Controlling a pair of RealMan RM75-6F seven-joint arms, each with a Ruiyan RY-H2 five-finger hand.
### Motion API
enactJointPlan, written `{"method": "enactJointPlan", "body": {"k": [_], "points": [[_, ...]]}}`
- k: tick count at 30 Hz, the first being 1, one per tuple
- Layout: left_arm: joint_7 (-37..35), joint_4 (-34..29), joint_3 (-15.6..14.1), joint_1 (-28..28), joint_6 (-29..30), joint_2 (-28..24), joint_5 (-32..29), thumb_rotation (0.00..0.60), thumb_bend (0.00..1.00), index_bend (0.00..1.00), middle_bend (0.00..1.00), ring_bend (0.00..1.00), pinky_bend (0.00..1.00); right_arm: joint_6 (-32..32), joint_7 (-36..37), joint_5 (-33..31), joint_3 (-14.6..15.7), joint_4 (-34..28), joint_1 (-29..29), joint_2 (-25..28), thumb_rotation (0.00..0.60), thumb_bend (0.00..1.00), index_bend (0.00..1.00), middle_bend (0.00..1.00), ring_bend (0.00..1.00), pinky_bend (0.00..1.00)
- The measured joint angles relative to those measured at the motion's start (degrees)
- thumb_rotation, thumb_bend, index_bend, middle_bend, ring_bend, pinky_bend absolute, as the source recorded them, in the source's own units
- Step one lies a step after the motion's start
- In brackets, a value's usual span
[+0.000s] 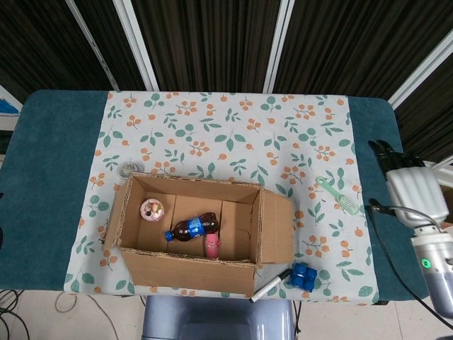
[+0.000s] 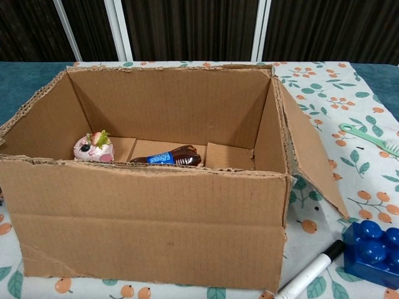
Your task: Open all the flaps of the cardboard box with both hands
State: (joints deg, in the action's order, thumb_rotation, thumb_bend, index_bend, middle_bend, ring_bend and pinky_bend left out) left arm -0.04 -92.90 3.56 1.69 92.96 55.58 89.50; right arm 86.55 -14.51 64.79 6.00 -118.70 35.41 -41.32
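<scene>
Box [image 1: 187,234] sits near the front edge of the table [image 1: 56,177], top fully open. Right flap [image 1: 277,228] is folded out and hangs down the side; in the chest view no flap covers the opening. I judge the flaps done or near done.

Right hand [image 1: 409,185] is off the table's right edge, well apart from the box, holding nothing. I see only its back, fingers look roughly straight; I read it as open, not certain. Left hand just shows its fingertips at the head view's left edge.

If I touch that flap again: come in from the right, flat palm on its upper face, press outward and down, don't shove the box sideways. Marker [image 1: 269,287] and blue block [image 1: 304,275] lie just beside that corner, so I'd stay clear of them.

Count:
- 1 box, 1 side flap seen folded out
- in box: 1 bottle [image 1: 193,227], 1 cupcake toy [image 1: 151,208], 1 pink thing [image 1: 211,246]
- on table: 1 marker, 1 blue block, 1 green brush [image 1: 337,195], 1 small grey round thing [image 1: 127,168]
- hands seen: 2, the left only by its fingertips
</scene>
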Motion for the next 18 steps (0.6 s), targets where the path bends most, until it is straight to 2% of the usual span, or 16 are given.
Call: {"method": "enactJointPlan", "body": {"k": [4, 9, 13, 18], "points": [[0.3, 0.0, -0.1, 0.1, -0.2, 0.3, 0.1, 0.600, 0.51, 0.14, 0.14, 0.00, 0.00, 7.6, 5.0, 9.1, 2.3, 5.0, -9.3, -2.7, 0.600, 0.20, 0.05, 0.12, 0.25, 0.23], [0.6, 0.0, -0.2, 0.1, -0.1, 0.5, 0.2, 0.600, 0.49, 0.14, 0.14, 0.00, 0.00, 12.7, 6.3, 17.3, 4.9, 10.1, -17.5, -8.0, 0.600, 0.20, 0.04, 0.10, 0.23, 0.23], [0.8, -0.4, -0.4, -0.1, -0.4, 0.2, -0.1, 0.600, 0.46, 0.14, 0.13, 0.00, 0.00, 14.1, 5.6, 22.1, 6.1, 13.4, -21.6, -11.9, 0.600, 0.19, 0.04, 0.09, 0.22, 0.23], [0.9, -1.6, -1.1, -0.1, -1.8, -0.5, -0.4, 0.600, 0.44, 0.14, 0.11, 0.00, 0.00, 14.9, 2.8, 25.0, 5.9, 15.6, -24.6, -14.7, 0.600, 0.18, 0.02, 0.08, 0.20, 0.23]]}}
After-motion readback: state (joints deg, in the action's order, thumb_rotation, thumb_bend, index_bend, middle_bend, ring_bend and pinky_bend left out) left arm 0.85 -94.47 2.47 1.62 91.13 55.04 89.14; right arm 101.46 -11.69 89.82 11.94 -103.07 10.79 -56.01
